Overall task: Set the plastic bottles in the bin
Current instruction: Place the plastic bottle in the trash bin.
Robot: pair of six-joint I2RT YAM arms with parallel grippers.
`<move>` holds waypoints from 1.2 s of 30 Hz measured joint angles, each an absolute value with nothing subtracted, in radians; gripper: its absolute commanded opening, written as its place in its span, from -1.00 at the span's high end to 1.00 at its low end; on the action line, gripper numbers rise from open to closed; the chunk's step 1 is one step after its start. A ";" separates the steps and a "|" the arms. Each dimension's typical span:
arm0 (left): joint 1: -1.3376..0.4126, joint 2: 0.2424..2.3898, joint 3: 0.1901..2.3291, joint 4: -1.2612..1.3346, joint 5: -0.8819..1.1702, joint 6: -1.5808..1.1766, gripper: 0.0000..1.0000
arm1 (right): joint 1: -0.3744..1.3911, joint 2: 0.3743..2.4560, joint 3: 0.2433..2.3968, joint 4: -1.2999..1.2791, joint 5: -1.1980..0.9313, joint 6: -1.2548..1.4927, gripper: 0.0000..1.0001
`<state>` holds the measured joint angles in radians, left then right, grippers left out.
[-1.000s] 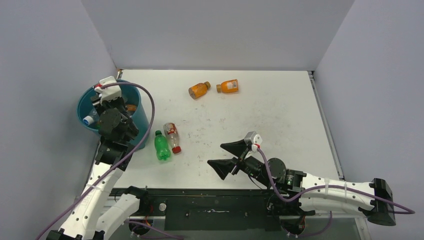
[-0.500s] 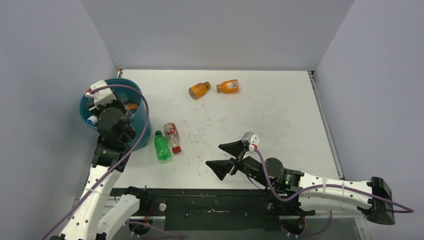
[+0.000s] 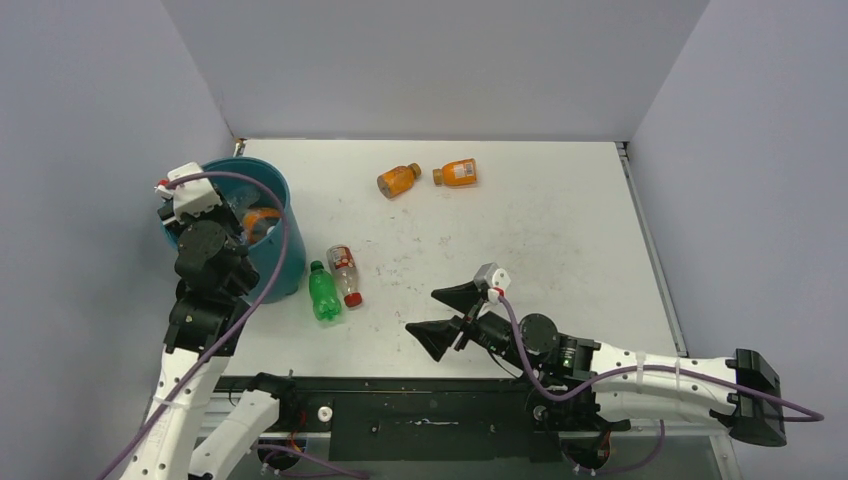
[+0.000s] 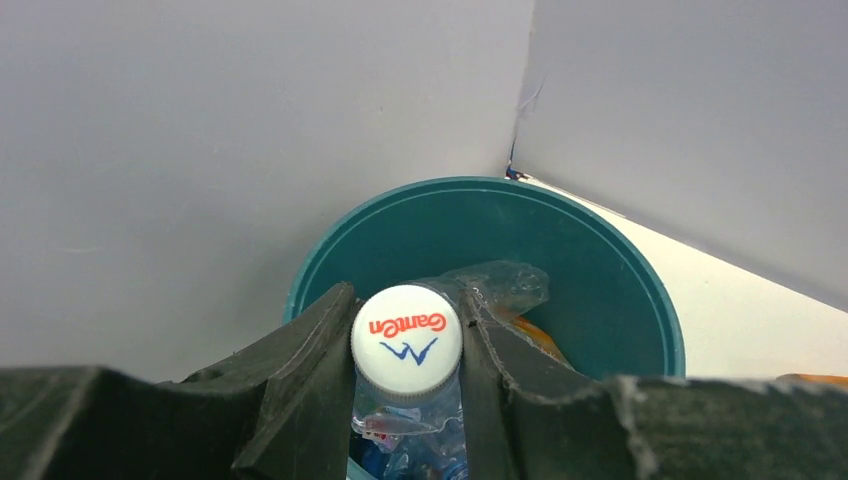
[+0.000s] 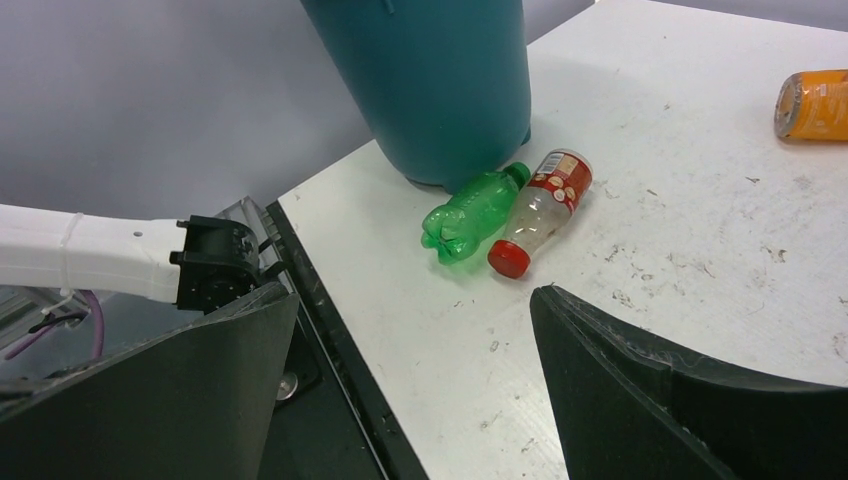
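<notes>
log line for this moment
left tool: shut on white-capped bottle at bin | right tool: open, empty | outside bin: green bottle, red-capped bottle, two orange bottles

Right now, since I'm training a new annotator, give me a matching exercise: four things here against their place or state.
1. green bottle
2. white-capped bottle
3. right pincer
4. orange bottle pair

a. open, empty
b. lying far back on the table
c. clamped in the left pincer above the bin
d. lying beside the bin's base

Pairs: 1-d, 2-c, 3-a, 4-b
</notes>
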<state>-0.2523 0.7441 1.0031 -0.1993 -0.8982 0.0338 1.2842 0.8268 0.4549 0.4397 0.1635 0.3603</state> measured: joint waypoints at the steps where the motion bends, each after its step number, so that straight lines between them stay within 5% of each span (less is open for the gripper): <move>1: -0.259 0.739 1.020 -0.217 -0.895 0.041 1.00 | 1.284 0.833 0.456 0.442 0.161 0.360 -0.79; 11: -0.289 0.764 1.037 -0.360 -0.744 0.080 1.00 | 1.284 0.873 0.478 0.456 0.136 0.360 -0.79; 26: -0.252 0.712 0.861 -0.130 -0.790 0.014 1.00 | 1.284 0.860 0.485 0.455 0.132 0.361 -0.79; 36: -0.260 0.771 1.102 -0.322 -0.781 0.047 1.00 | 1.284 0.845 0.485 0.456 0.132 0.361 -0.79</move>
